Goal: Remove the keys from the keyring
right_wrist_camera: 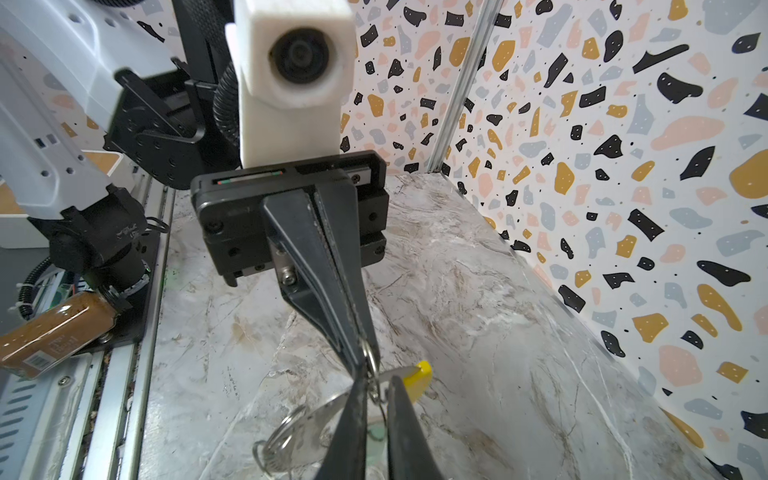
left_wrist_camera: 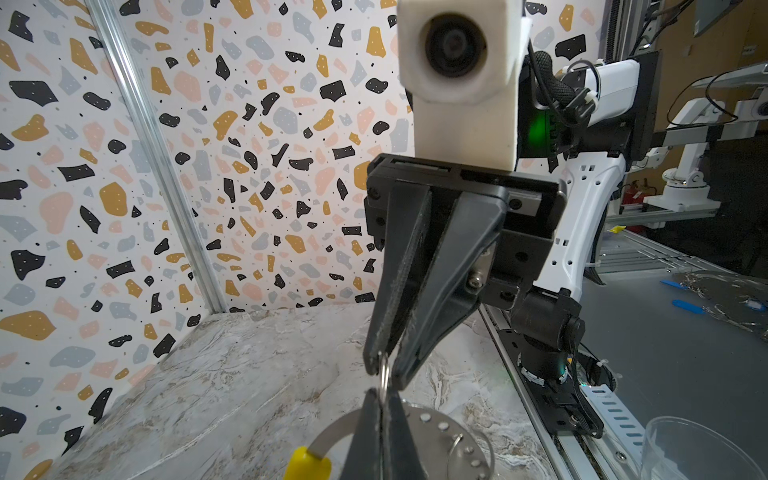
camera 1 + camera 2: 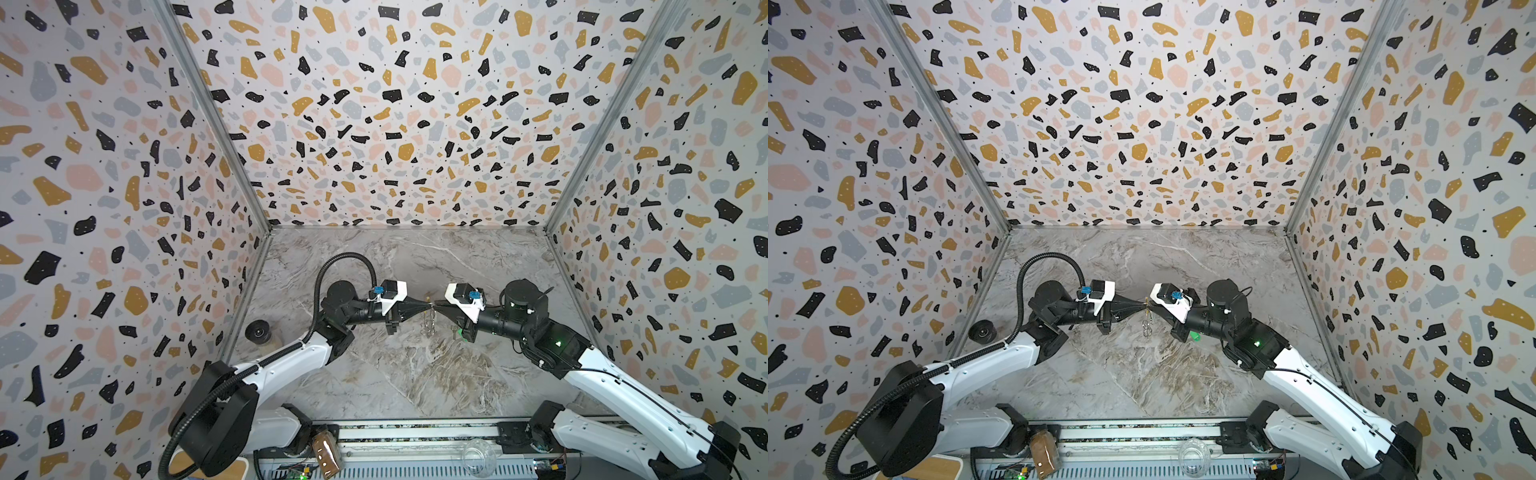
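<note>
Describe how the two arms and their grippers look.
Both arms have white shells with black joints. The left arm carries a black corrugated hose; the right arm shows a green light. The left gripper and right gripper have black tapered fingers, each behind a white camera block with a blue connector.

The keyring [image 2: 432, 419] is satin metal, its yellow sleeve [image 2: 307, 463] smooth plastic. The fingers [image 2: 461, 249] are matt black plastic with rough, grainy inner faces; the worktop [image 2: 249, 374] is smooth, marble-patterned, faintly glossy.
</note>
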